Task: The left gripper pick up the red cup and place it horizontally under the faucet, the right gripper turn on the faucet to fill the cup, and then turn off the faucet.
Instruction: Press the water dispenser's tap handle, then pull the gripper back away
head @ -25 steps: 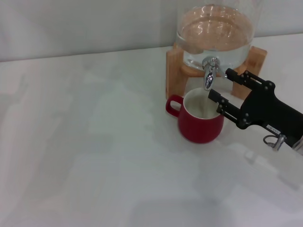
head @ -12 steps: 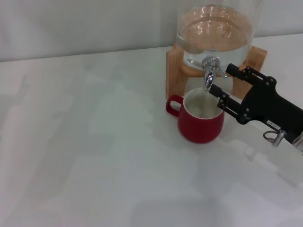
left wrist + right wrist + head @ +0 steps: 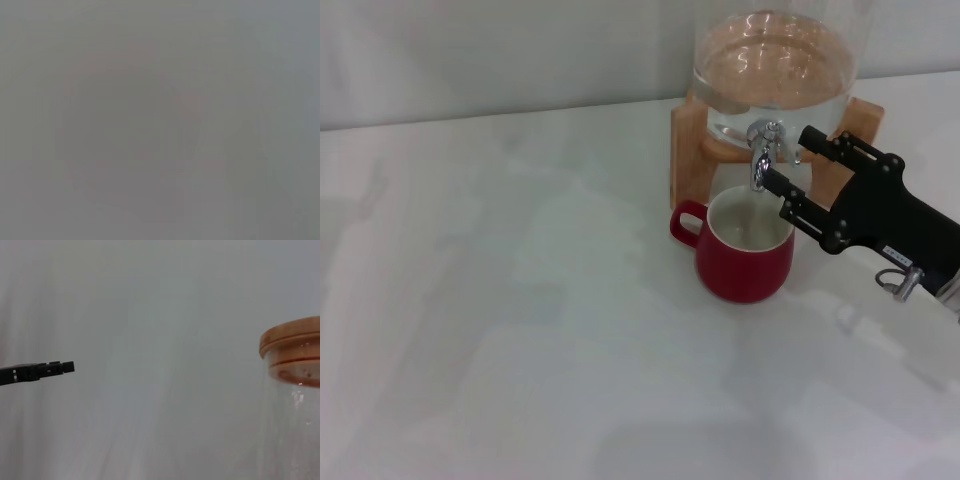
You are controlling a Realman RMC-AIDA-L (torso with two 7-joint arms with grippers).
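Cup (image 3: 744,250): upright on the worktop near its far edge, directly under the faucet (image 3: 761,157). My right gripper (image 3: 786,160): fingers spread, flanking the faucet, grasping nothing. Left gripper: seen in the right wrist view.

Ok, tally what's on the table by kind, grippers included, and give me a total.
Red cup: 1
Glass dispenser jar with faucet: 1
Wooden stand: 1
Right gripper, open beside the faucet: 1
Left gripper: 1 in view
Total: 5
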